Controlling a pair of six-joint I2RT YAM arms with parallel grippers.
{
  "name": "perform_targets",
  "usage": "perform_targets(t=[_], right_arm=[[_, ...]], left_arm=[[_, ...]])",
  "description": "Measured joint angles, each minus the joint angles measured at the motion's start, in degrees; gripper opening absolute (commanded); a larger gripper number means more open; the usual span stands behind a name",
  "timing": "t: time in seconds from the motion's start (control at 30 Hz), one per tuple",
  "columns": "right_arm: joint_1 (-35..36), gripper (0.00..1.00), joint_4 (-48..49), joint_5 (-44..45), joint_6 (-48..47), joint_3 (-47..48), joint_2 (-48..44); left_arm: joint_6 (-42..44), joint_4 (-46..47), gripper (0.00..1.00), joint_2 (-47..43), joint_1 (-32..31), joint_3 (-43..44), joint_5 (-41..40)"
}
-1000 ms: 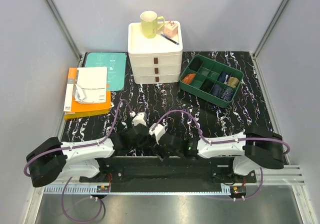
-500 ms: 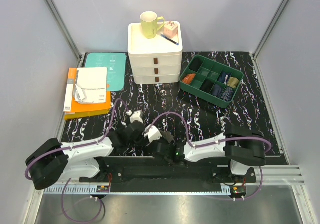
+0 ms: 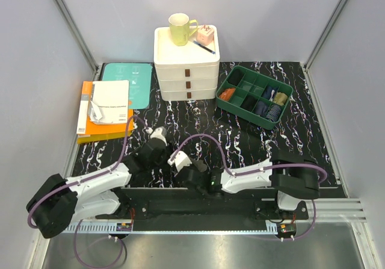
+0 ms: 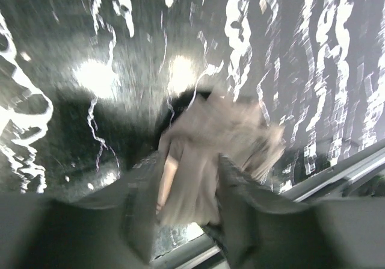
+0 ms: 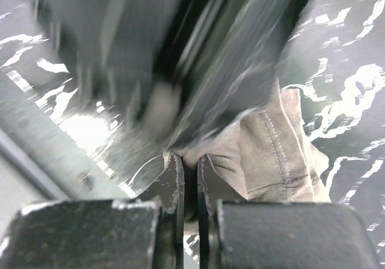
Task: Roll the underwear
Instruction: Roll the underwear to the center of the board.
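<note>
Left gripper [image 4: 189, 163] is opening and empty, a wad of olive-brown underwear [image 4: 222, 130] lying beyond its fingertips. That reads as a release, though this wrist view is smeared. Right gripper [image 5: 187, 160] is all but closed, its jaws a sliver apart, nipping a thin edge of the same cloth just beside the blurred left one. The garment sits at the near middle of the black marbled table [image 3: 180, 115], close to the base rail. From above, the right gripper hides part of it.

The cloth looks light, soft and limp. It will likely sag, bunch and spring open out of a roll if let go. The stitched hem or the thicker waistband should give the surest hold, one gripper toward each end of that edge.

At the far right, a green divided tray [image 3: 290, 91] holds small rolled bundles: an orange one near its left, dark ones, and blue-striped and olive-yellow ones toward its right. The white three-drawer unit [image 3: 186, 70] has its drawers shut, so its contents are hidden. It carries a yellow-green mug [image 3: 179, 29] and a small pink box [image 3: 206, 35].
</note>
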Motion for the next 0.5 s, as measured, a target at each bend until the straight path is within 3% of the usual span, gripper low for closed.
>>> perform_targets(t=[0.2, 0.5], right_arm=[[-3.76, 0.00, -0.11, -12.57, 2.73, -3.13, -4.90], [-18.97, 0.00, 2.45, -34.53, 9.42, -9.03, -10.60]], left_arm=[[1.53, -2.25, 0.64, -4.17, 4.20, -0.02, 0.57], [3.43, -4.33, 0.65, -8.13, 5.70, -1.64, 0.90]])
